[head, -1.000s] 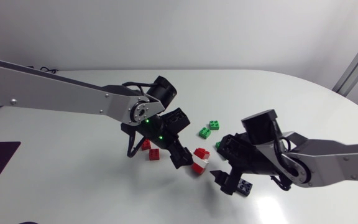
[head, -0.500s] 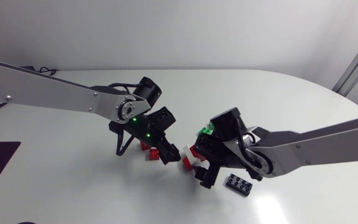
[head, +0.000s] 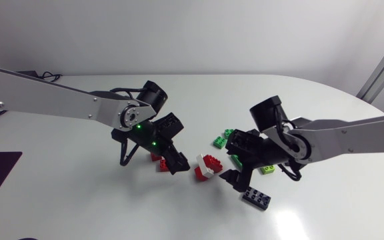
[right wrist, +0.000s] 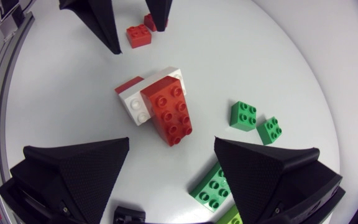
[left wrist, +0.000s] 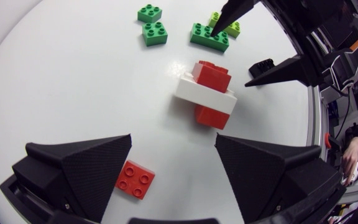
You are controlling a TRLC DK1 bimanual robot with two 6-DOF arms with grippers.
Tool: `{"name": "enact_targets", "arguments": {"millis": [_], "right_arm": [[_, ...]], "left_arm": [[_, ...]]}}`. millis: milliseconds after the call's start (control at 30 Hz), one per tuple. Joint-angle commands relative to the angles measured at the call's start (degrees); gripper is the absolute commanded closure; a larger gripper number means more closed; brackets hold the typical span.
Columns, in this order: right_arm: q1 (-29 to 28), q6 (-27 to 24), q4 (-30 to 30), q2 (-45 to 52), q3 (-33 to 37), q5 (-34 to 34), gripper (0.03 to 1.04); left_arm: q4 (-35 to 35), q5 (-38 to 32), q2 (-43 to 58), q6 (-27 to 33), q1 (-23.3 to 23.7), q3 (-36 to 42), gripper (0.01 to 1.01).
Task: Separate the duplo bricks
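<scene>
A stack of a red brick, a white brick and a red brick [head: 207, 167] lies on its side on the white table, between my two grippers. In the left wrist view the stack [left wrist: 209, 93] is ahead of my left gripper [left wrist: 173, 140], which is open and apart from it. A small red brick [left wrist: 135, 179] lies by one of its fingers. My right gripper [right wrist: 172, 142] is open too, with the stack [right wrist: 160, 102] just ahead of its fingers and untouched. In the head view my left gripper [head: 171, 165] stands left of the stack and my right gripper [head: 234, 179] right of it.
Two small green bricks [head: 219, 141] [head: 229, 133] lie behind the stack. A long green brick [right wrist: 213, 185] and a lime one [head: 267, 169] lie under my right arm. A black brick [head: 256, 199] sits near the front, right of my right gripper. Another small red brick [head: 156, 157] lies under my left gripper.
My right gripper swung left up to the stack, then drew back to the right. The stack shifted a little to the left. My left gripper moved slightly left.
</scene>
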Motion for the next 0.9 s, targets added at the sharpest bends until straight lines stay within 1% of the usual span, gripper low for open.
{"name": "enact_targets", "arguments": {"millis": [0, 67, 133, 367, 467, 667, 800, 867], "right_arm": [[-1.7, -4.4, -3.2, 1.1, 3.7, -3.3, 0.08], [-3.4, -6.5, -6.5, 2.6, 6.6, -6.3, 0.08], [-4.1, -8.6, -8.2, 4.5, 8.8, -8.0, 0.08], [-4.4, -15.5, -12.1, 11.0, 12.9, -10.2, 0.08], [-4.6, -17.2, -13.6, 13.5, 14.9, -11.4, 0.08], [-4.3, -20.0, -16.4, 15.0, 17.4, -12.8, 0.09], [-4.2, -22.2, -18.9, 16.4, 19.2, -13.7, 0.14], [-4.1, -23.0, -19.8, 17.4, 19.9, -14.2, 0.19]], "left_arm": [[0.3, -0.3, -1.1, 1.1, -0.5, -1.3, 0.085], [0.3, -0.3, -1.1, 1.1, -0.4, -1.3, 0.085], [0.3, -0.3, -1.2, 1.6, -0.4, -1.5, 0.085], [0.2, -0.3, -1.9, 3.9, -0.1, -2.4, 0.085], [0.2, -0.3, -1.6, 4.7, -0.1, -2.1, 0.085], [0.2, -0.3, -0.9, 5.1, -0.8, -0.9, 0.085], [0.3, -0.3, 0.2, 5.2, -1.1, 0.3, 0.085], [0.2, -0.3, 1.0, 5.2, -1.1, 0.9, 0.085]]}}
